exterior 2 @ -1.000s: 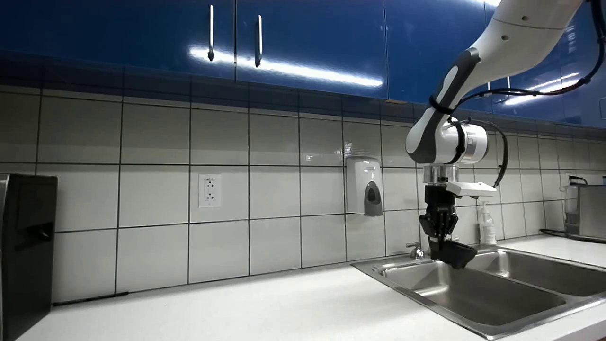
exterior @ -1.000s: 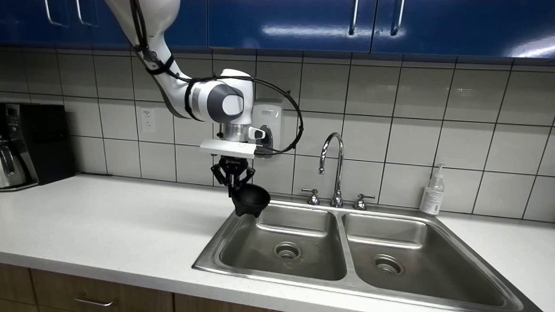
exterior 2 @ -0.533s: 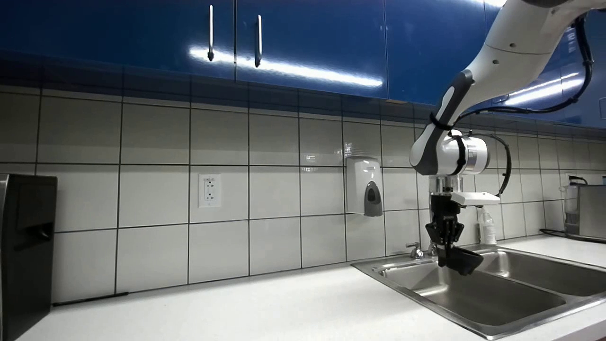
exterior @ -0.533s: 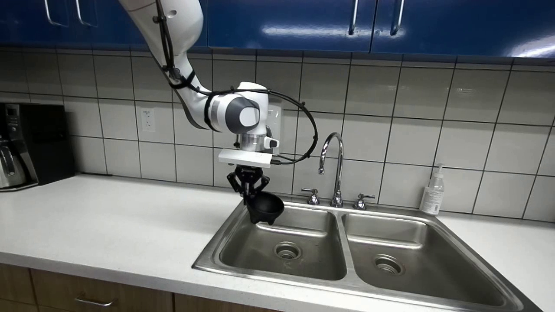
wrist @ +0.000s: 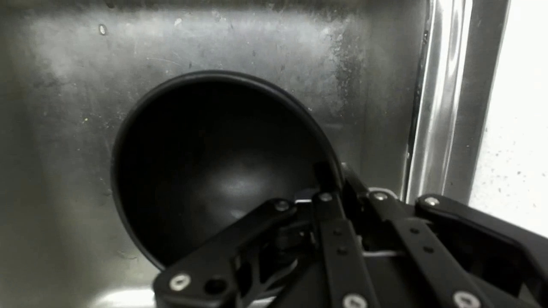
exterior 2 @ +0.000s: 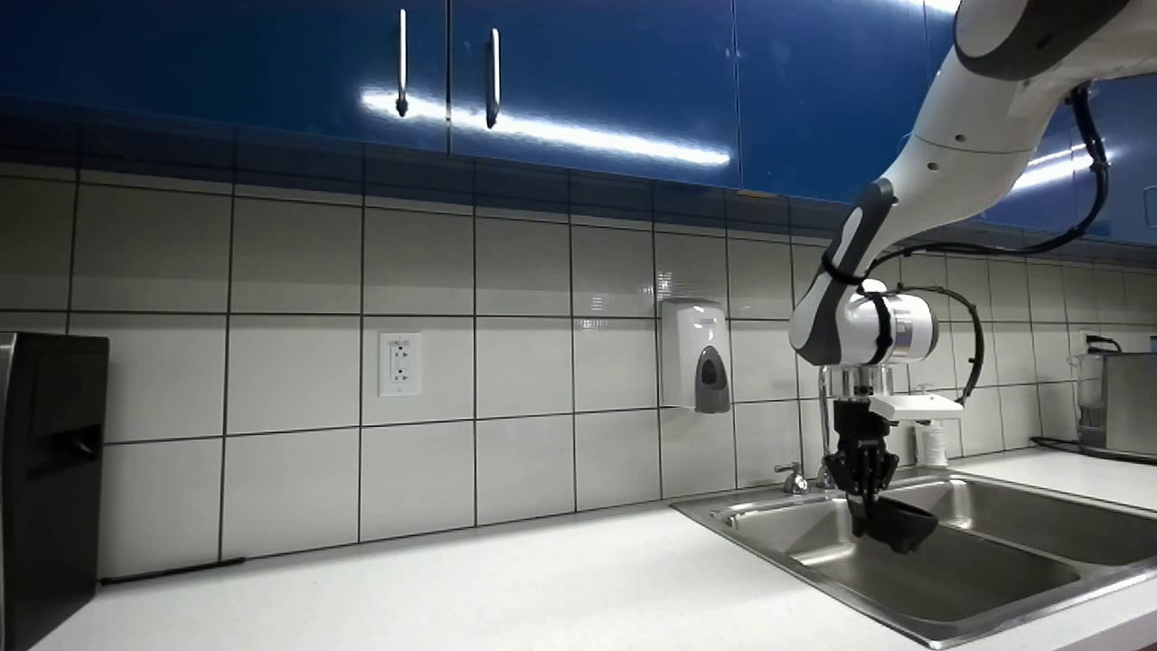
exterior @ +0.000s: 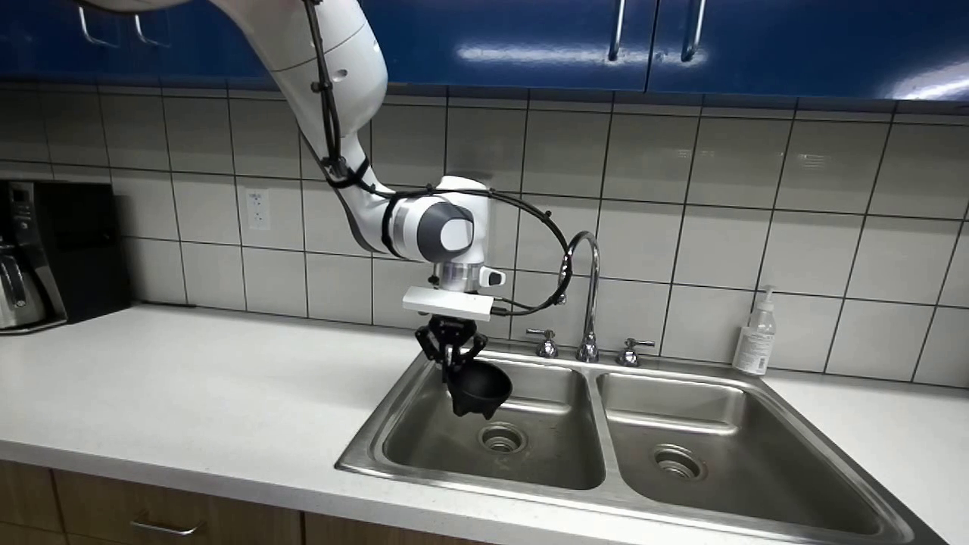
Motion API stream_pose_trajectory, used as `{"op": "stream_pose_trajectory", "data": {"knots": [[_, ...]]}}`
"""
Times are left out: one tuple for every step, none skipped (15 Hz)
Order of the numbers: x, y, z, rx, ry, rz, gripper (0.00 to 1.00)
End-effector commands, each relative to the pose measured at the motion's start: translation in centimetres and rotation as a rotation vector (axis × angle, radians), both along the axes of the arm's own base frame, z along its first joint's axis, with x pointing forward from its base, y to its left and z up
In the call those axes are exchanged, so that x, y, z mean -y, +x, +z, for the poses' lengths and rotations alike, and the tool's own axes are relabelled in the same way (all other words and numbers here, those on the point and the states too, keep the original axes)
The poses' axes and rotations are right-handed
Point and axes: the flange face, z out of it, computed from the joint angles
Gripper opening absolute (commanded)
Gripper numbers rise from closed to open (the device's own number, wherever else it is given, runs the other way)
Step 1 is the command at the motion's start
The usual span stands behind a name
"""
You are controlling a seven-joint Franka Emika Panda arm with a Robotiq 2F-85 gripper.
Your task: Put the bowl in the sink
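One tilted bowl hangs by its rim from the hand

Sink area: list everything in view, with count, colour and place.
cabinets: several, blue, overhead
tiles: many, off-white, below cabinets
counter: one, white, below tiles
wooden fronts: several, brown, under counter
coffee maker: one, black, on counter
unidentified appliance: one, silver, on counter
dispenser: one, mostly white, on tiles
outlets: two, white, on tiles
sink: one, silver, in counter
drains: two, silver, in sink
faucet: one, chrome, sink's back rim
faucet handles: two, chrome, flanking faucet
pump bottle: one, whitish, sink's back corner
bowl: one, black, tilted over sink
arm: one, mostly white, above sink
claw: one, black, gripping bowl's rim
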Motion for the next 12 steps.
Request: {"op": "stream_pose_trajectory", "data": {"knots": [[1.5, 0.6, -1.6, -0.025, -0.003, -0.010, 0.02], [1.8, 0.4, -2.2, -0.033, 0.003, -0.016, 0.02], [2.1, 0.3, -2.9, -0.042, 0.007, -0.022, 0.02], [2.3, 0.1, -3.5, -0.051, 0.009, -0.029, 0.02], [2.6, -0.1, -4.0, -0.059, 0.012, -0.036, 0.02], [2.9, -0.3, -4.6, -0.068, 0.015, -0.043, 0.02], [3.2, -0.5, -5.0, -0.075, 0.014, -0.049, 0.02], [3.5, -0.7, -5.5, -0.083, 0.014, -0.057, 0.02], [3.7, -0.8, -6.0, -0.091, 0.009, -0.064, 0.02], [3.9, -0.9, -6.5, -0.096, 0.000, -0.074, 0.02], [4.1, -0.9, -6.9, -0.099, -0.006, -0.082, 0.02], [4.2, -0.9, -7.3, -0.102, -0.019, -0.090, 0.02]]}}
